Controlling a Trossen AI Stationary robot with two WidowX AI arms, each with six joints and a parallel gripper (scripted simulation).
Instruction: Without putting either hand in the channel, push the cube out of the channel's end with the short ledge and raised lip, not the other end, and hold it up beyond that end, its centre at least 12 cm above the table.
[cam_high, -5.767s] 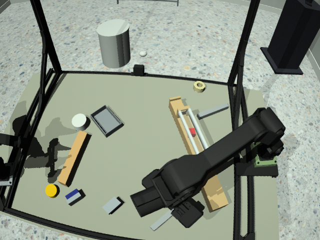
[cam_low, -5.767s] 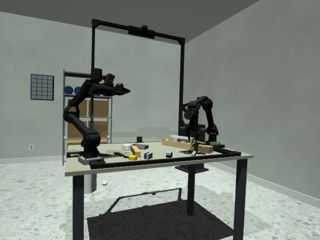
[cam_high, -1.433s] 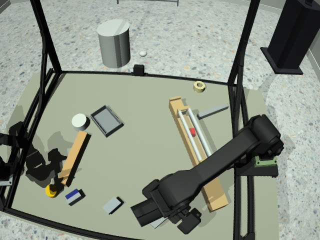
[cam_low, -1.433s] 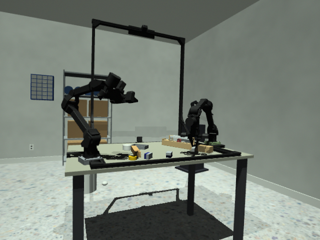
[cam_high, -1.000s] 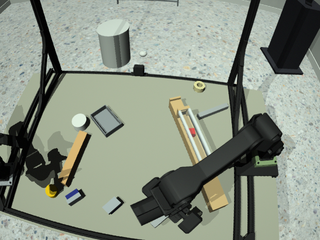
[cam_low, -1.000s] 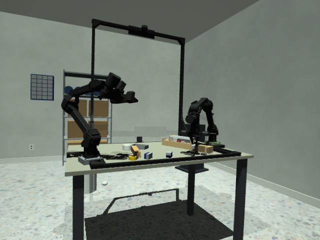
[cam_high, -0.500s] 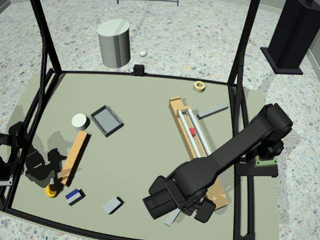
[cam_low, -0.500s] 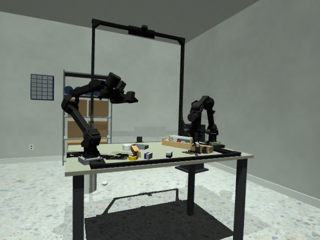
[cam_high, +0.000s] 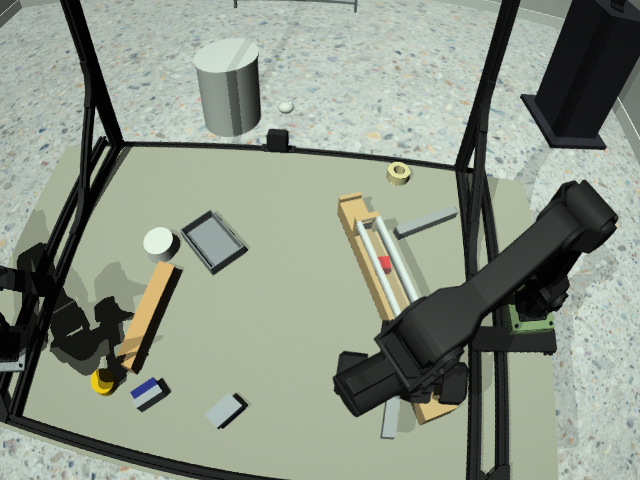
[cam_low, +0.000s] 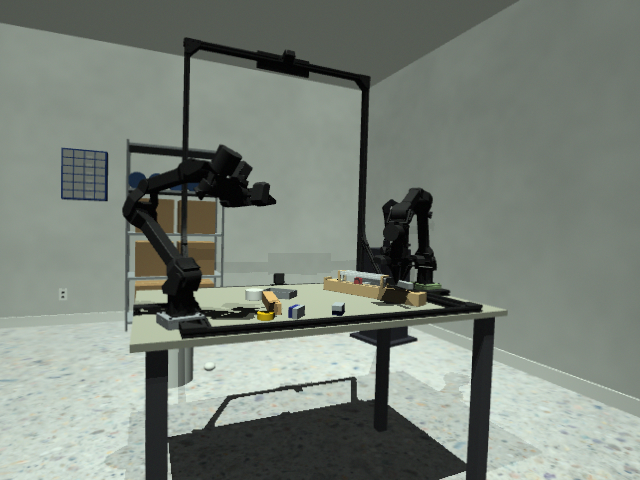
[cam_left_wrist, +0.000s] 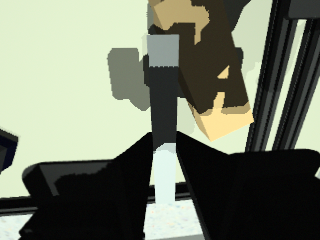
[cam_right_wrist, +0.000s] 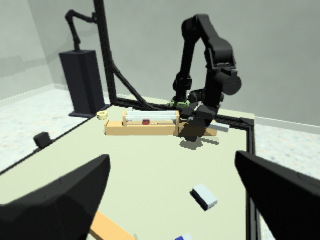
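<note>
The red cube (cam_high: 383, 264) (cam_low: 357, 280) (cam_right_wrist: 145, 121) sits between the two white rails, about midway along the tan channel (cam_high: 347, 206) (cam_low: 351, 287) (cam_right_wrist: 140, 130). The channel's far end has a short ledge with a raised lip. My left gripper (cam_left_wrist: 163, 136) (cam_low: 400, 281) is shut on a grey stick (cam_high: 390, 418) (cam_left_wrist: 163, 55) and hangs low by the channel's near end (cam_left_wrist: 220, 115), outside it. The stick points past that end, a little to its side. My right gripper (cam_right_wrist: 172, 158) (cam_low: 266, 193) is open and empty, raised high over the other side of the table.
A second grey bar (cam_high: 426, 222) and a yellow ring (cam_high: 398, 173) lie near the channel's far end. A grey tray (cam_high: 214, 241), white cylinder (cam_high: 159, 243), long tan block (cam_high: 149, 315), yellow cylinder (cam_high: 103, 381), blue-white block (cam_high: 147, 392) and grey block (cam_high: 224, 409) lie elsewhere. Black frame posts border the table.
</note>
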